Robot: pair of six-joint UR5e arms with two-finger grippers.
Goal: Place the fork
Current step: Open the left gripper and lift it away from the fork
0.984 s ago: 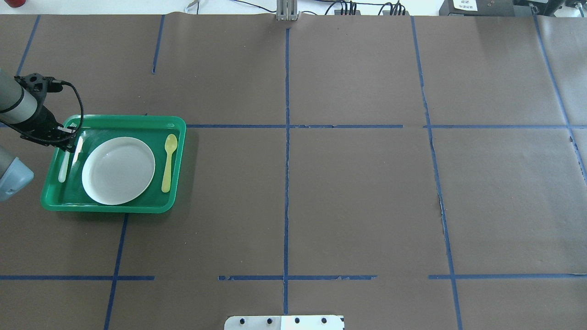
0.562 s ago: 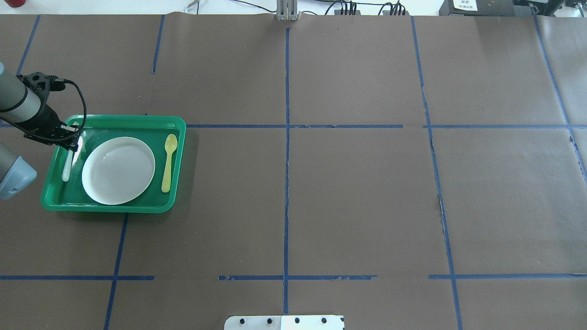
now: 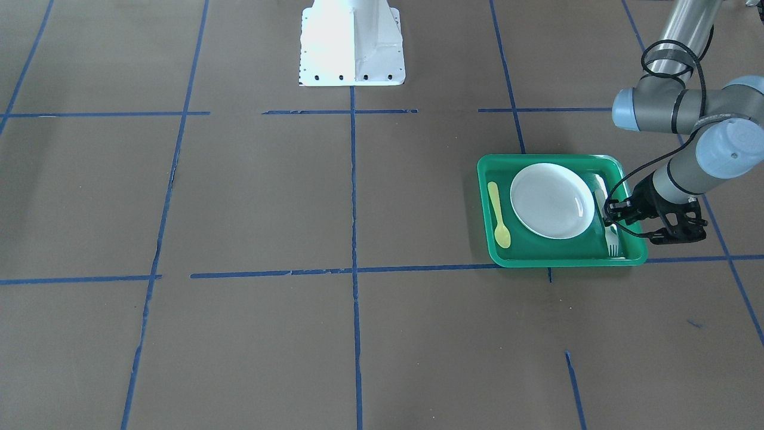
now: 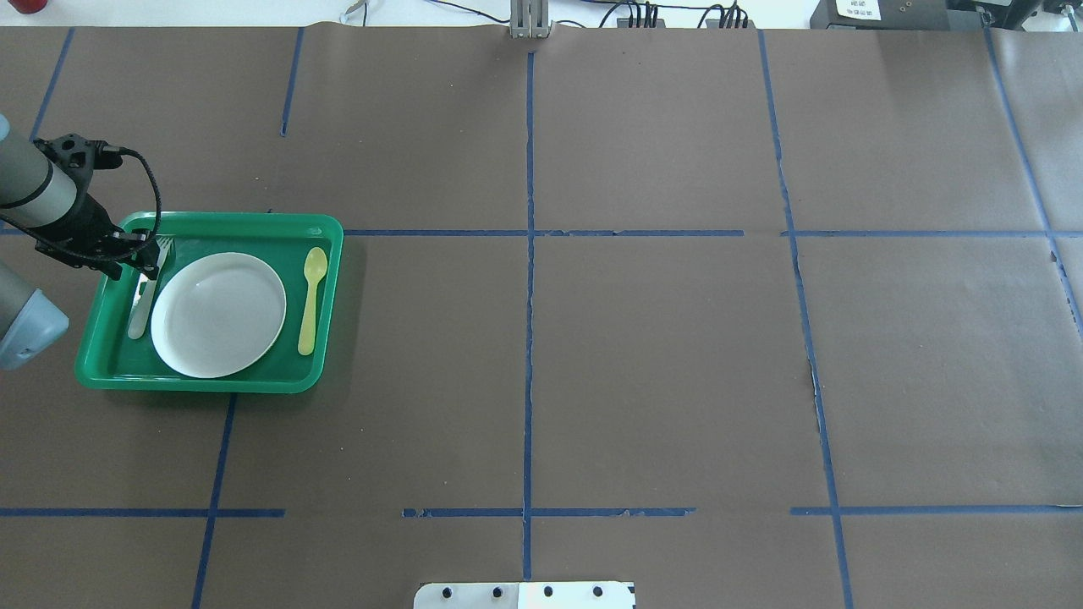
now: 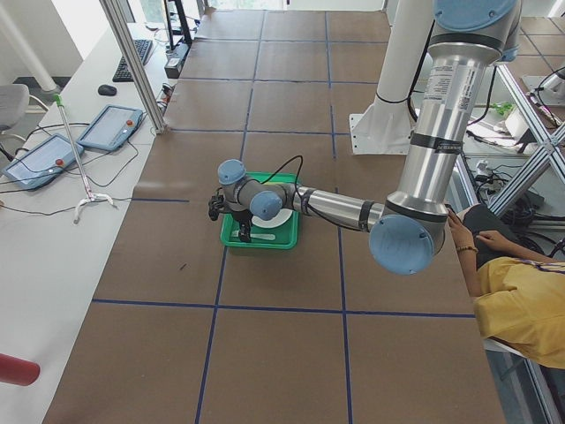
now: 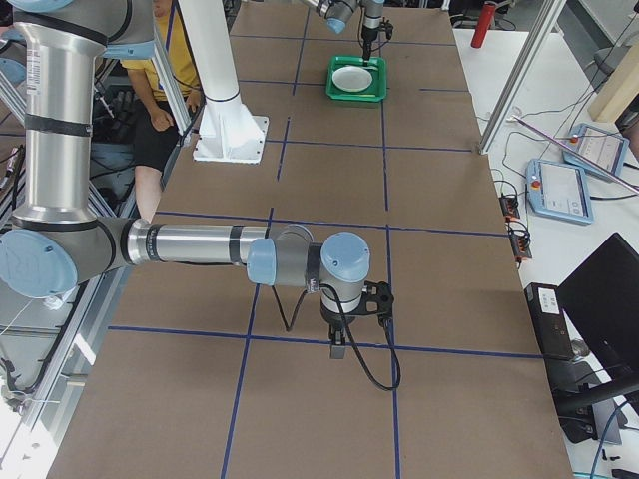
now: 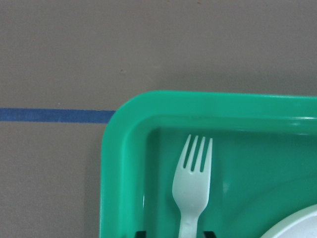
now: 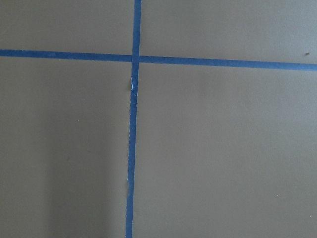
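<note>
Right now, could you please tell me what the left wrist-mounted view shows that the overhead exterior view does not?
Only the wrist view shows four separate tines on the fork, near a rounded corner of the green tray. Only the overhead view shows the yellow spoon and the whole white plate. Both show fork, tray and blue tape.

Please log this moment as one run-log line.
left gripper: open, straddling fork handle | fork: in green tray beside plate | right gripper: over table, state unclear
</note>
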